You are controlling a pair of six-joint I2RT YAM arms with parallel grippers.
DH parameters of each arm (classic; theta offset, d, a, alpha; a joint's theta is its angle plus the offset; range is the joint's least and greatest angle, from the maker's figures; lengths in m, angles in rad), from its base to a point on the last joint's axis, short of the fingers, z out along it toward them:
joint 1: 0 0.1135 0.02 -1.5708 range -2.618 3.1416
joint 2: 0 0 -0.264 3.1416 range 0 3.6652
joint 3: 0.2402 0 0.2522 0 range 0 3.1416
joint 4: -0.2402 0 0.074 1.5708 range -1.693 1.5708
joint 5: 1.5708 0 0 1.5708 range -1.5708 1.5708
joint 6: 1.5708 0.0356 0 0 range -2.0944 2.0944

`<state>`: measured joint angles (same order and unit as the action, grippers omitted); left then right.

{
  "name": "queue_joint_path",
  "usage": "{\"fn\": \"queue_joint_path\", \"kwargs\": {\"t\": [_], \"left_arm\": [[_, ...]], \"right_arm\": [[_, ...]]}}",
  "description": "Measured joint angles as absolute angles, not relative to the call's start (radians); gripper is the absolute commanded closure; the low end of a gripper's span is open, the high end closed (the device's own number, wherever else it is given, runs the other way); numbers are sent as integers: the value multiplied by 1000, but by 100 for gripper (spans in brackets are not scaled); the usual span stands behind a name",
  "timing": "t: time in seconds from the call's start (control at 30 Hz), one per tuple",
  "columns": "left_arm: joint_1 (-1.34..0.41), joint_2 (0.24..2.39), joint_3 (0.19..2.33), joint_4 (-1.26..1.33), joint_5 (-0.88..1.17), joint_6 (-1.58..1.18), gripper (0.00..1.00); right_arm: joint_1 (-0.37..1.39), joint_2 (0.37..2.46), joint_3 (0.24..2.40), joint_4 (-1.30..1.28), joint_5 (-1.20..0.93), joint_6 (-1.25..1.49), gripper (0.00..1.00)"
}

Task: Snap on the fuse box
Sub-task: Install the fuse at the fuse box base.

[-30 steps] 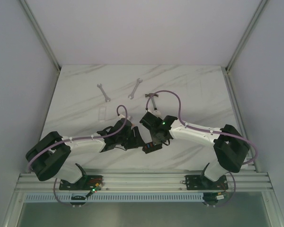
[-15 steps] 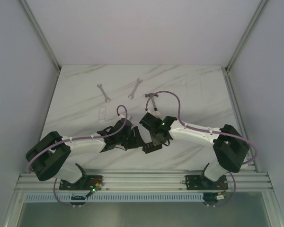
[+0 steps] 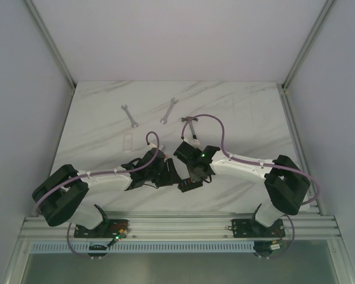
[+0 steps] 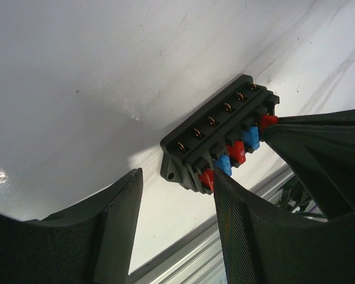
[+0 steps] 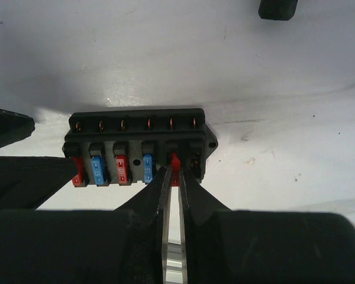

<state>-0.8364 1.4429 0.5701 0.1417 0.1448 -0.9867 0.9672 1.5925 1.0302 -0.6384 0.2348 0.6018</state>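
Fuse box (image 3: 190, 184): in the overhead view it lies flat on the tabletop (image 3: 94, 142), close to the near edge and about midway along it. The left pincer (image 3: 168, 174) stands just beside it on one side. The right pincer (image 3: 193, 176) is over it.

Left wrist view: the left pincer (image 4: 177, 219) is released, with nothing between its fingers. The fuse box (image 4: 216, 139) lies beyond them, apart from both.

Right wrist view: the right pincer (image 5: 175, 175) is clenched on a red fuse (image 5: 175, 161) at the fifth slot of the fuse box (image 5: 136, 127). Four slots to its left are filled and the last looks vacant.

Assessment: the box appears light, rigid plastic, likely to skid on the smooth tabletop under a push. It is best braced at its short ends or plain side walls, never on the fuses
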Motion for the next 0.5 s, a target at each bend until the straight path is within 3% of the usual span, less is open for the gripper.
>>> {"fn": "queue_joint_path", "kwargs": {"t": [0.5], "left_arm": [[-838, 1444, 570, 142, 145, -987, 42]], "right_arm": [[991, 1634, 1063, -665, 258, 595, 100]]}}
